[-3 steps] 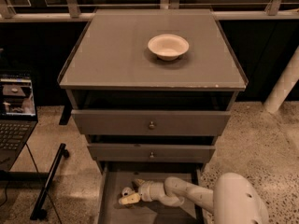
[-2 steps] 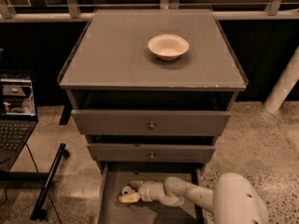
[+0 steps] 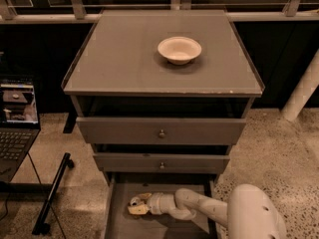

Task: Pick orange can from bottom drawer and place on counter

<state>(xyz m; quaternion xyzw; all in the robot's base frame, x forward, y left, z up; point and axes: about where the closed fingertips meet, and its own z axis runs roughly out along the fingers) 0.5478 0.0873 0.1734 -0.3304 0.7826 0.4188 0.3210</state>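
Grey bottom drawer (image 3: 123, 226) holds the pincer (image 3: 135, 204); its grip state cannot be told.

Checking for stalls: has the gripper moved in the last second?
No. The gripper stays inside the bottom drawer, at the same spot below-left of the lower knob.

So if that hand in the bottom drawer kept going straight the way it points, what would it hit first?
Probably the side wall of the bottom drawer on the picture's left: the hand lies low inside, pointing at it. Whether something small sits at its tip first, I cannot tell.
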